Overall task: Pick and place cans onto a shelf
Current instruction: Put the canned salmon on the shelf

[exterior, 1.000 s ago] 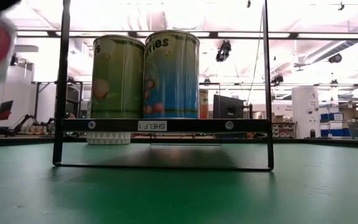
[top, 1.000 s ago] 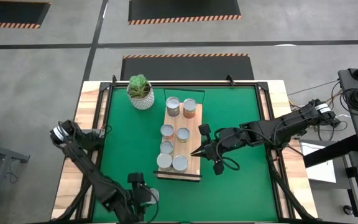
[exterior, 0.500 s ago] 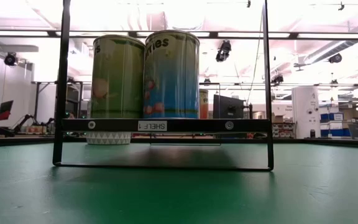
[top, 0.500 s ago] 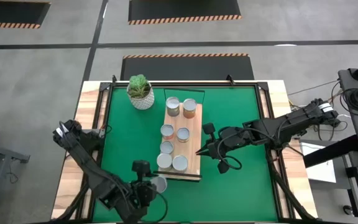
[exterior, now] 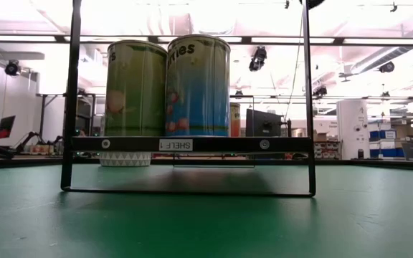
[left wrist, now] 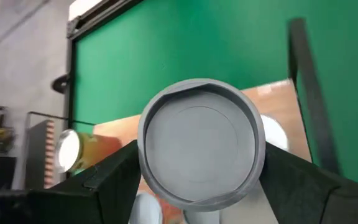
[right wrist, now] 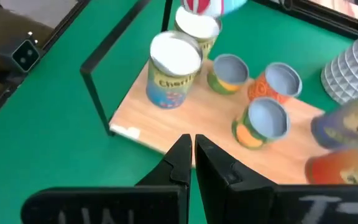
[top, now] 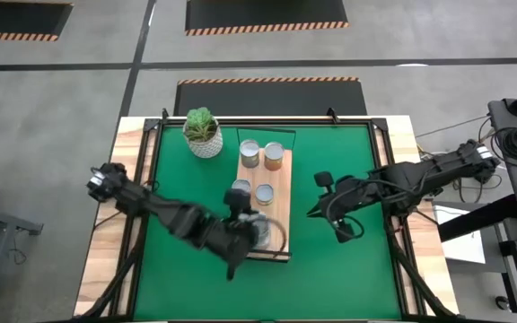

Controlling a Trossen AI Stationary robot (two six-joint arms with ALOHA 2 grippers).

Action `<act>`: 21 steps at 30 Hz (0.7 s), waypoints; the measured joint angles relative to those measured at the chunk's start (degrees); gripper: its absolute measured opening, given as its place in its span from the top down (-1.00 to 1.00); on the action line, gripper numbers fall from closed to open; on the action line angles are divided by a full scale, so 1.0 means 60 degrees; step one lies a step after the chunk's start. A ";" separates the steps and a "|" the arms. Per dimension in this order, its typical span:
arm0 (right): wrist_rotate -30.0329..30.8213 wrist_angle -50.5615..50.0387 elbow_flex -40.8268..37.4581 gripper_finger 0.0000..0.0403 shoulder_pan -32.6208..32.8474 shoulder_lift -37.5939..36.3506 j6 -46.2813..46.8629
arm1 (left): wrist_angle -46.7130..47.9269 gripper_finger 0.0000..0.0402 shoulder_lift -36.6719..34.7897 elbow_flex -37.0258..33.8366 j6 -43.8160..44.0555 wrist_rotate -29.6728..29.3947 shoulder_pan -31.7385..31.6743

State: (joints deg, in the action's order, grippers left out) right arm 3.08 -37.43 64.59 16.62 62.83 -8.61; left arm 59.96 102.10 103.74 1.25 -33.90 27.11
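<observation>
Grey-topped can clamped in left fingers (wrist view only) — right fingers together.

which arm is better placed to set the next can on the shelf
Left. The left gripper holds a can above the shelf. The right gripper is shut and empty, off the board's side.

A robotics lab: hazard-striped floor mats by the bench, ceiling strip lights, equipment racks behind.
</observation>
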 joint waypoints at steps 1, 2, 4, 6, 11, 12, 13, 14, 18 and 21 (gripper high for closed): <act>0.0004 -0.0032 -0.0146 0.95 0.0000 -0.0202 0.0104 | -0.0256 -0.36 0.0000 -0.0080 -0.0150 0.0238 -0.0230; 0.0003 -0.0008 -0.0318 0.95 0.0000 -0.0437 0.0212 | -0.0495 -0.36 0.0000 -0.0178 -0.0291 0.0473 -0.0476; 0.0003 0.0059 -0.0736 0.95 0.0000 -0.0942 0.0261 | -0.1086 -0.36 -0.0003 -0.0452 -0.0508 0.0902 -0.0958; 0.0006 0.0465 -0.1267 0.95 0.0000 -0.1503 0.0252 | -0.1683 -0.36 -0.0004 -0.0747 -0.0578 0.1293 -0.1402; 0.0006 0.1719 -0.2545 0.95 0.0000 -0.2875 0.0191 | -0.3558 -0.36 0.0016 -0.1436 0.0502 0.2805 -0.2316; 0.0006 0.1922 -0.2730 0.95 0.0000 -0.3096 0.0195 | -0.3663 -0.36 0.0028 -0.1546 0.0913 0.3169 -0.2443; 0.0006 0.2101 -0.2892 0.95 0.0000 -0.3307 0.0193 | -0.3757 -0.36 0.0029 -0.1664 0.1251 0.3460 -0.2545; 0.0006 0.2191 -0.3014 0.95 0.0000 -0.3477 0.0191 | -0.3872 -0.36 0.0033 -0.1815 0.1519 0.3609 -0.2597; 0.0006 0.2313 -0.3194 0.95 -0.0002 -0.3869 0.0195 | -0.4017 -0.36 0.0068 -0.2239 0.2347 0.3656 -0.2600; 0.0006 0.2404 -0.3194 0.95 -0.0004 -0.3934 0.0181 | -0.3978 -0.36 0.0234 -0.2329 0.2671 0.3677 -0.2649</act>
State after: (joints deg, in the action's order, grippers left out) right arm 3.11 -23.00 45.43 16.60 39.23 -7.53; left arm 36.09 103.51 89.77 17.28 -11.84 11.21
